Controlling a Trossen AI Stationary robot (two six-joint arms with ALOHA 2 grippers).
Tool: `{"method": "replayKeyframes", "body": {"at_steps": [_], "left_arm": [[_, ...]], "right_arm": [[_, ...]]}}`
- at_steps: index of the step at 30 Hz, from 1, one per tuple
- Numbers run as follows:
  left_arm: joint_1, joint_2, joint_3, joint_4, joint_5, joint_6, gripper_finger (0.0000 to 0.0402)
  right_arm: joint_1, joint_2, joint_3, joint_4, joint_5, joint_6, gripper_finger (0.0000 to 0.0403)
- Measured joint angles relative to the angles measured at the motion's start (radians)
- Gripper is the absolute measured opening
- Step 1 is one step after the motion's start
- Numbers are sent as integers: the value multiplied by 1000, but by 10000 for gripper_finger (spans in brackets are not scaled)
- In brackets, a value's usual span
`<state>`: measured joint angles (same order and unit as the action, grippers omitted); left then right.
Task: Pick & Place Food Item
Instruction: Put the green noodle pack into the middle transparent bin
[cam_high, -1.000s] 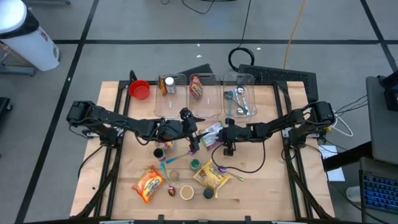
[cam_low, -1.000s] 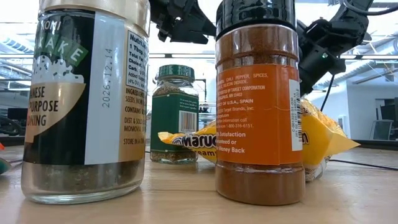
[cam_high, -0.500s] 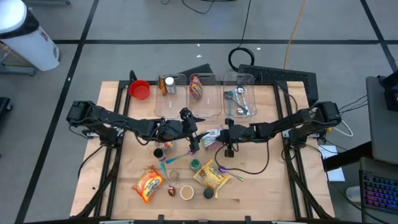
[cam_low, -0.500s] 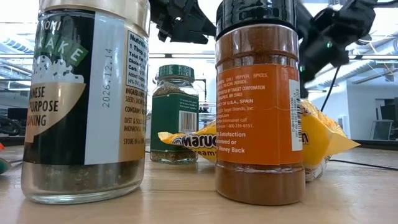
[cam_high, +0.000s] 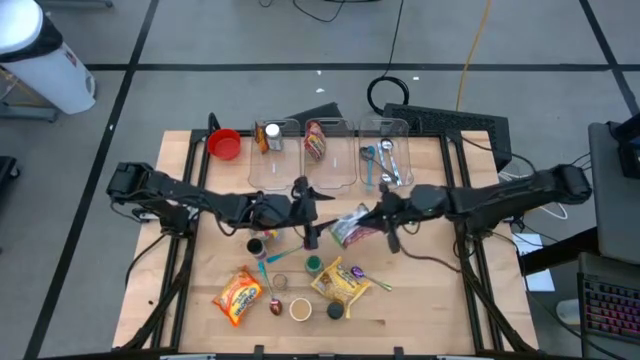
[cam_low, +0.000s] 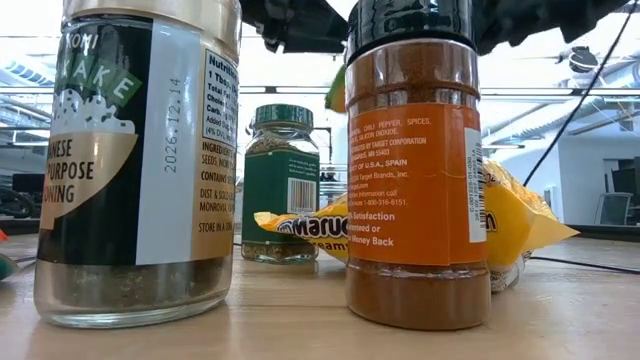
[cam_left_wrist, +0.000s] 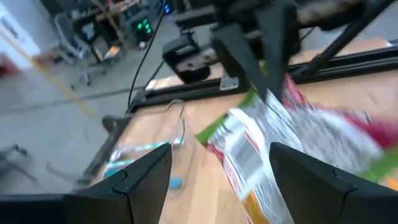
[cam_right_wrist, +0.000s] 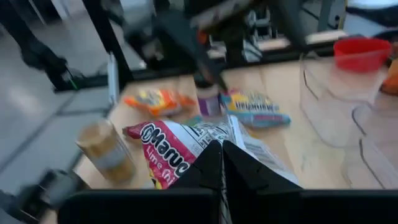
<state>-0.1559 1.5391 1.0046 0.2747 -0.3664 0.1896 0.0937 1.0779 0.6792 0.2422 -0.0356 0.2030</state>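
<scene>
A white, green and red noodle packet (cam_high: 350, 228) hangs over the middle of the table, with my right gripper (cam_high: 380, 216) shut on it. The right wrist view shows the packet (cam_right_wrist: 177, 146) just past the shut fingers. My left gripper (cam_high: 311, 218) is level and open just left of the packet, which the left wrist view (cam_left_wrist: 280, 143) shows ahead of the gap between the fingers, apart from them. In the low view only the packet's green corner (cam_low: 335, 95) shows, behind an orange spice jar. My right gripper pinches the packet's edge (cam_right_wrist: 208, 142) between its two fingers (cam_left_wrist: 264, 68), at the packet's right end. The fingers come nearly level from the table's right side. The packet is lifted clear of the table and slopes down from the grip toward the left gripper.
Three clear bins (cam_high: 330, 150) and a red bowl (cam_high: 224, 143) stand along the far edge. Near the front lie an orange snack bag (cam_high: 238, 295), a yellow noodle packet (cam_high: 342, 282), a green-lidded jar (cam_high: 314, 265) and several spice jars (cam_high: 300, 308). A cable (cam_high: 420, 262) trails below the right gripper.
My right gripper has risen and drawn back toward the table's right edge, tipping up toward level. The noodle packet has gone with it, from low between the two grippers to lifted clear of the table. My left gripper has stayed in place and rolled a little.
</scene>
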Motion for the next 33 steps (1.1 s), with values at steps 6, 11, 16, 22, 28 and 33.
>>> {"method": "replayKeyframes", "body": {"at_steps": [6, 11, 16, 22, 28, 33], "left_arm": [[-57, 0, 0, 76, 1, 178, 273], [-92, 0, 0, 76, 3, 321, 273], [-104, 0, 0, 80, 3, 392, 273], [-103, 0, 0, 106, -42, 405, 273], [-103, 0, 0, 102, -53, 418, 232], [-103, 0, 0, 94, -52, 418, 144]], "right_arm": [[0, -92, 0, -25, 0, 27, 0], [-7, -114, 0, 19, 6, 50, 0], [-10, -95, 0, 95, 13, 49, 0], [-23, -55, 0, 145, 8, 47, 0], [-27, -48, 0, 152, 8, 46, 0], [-27, -49, 0, 152, 8, 43, 0]]}}
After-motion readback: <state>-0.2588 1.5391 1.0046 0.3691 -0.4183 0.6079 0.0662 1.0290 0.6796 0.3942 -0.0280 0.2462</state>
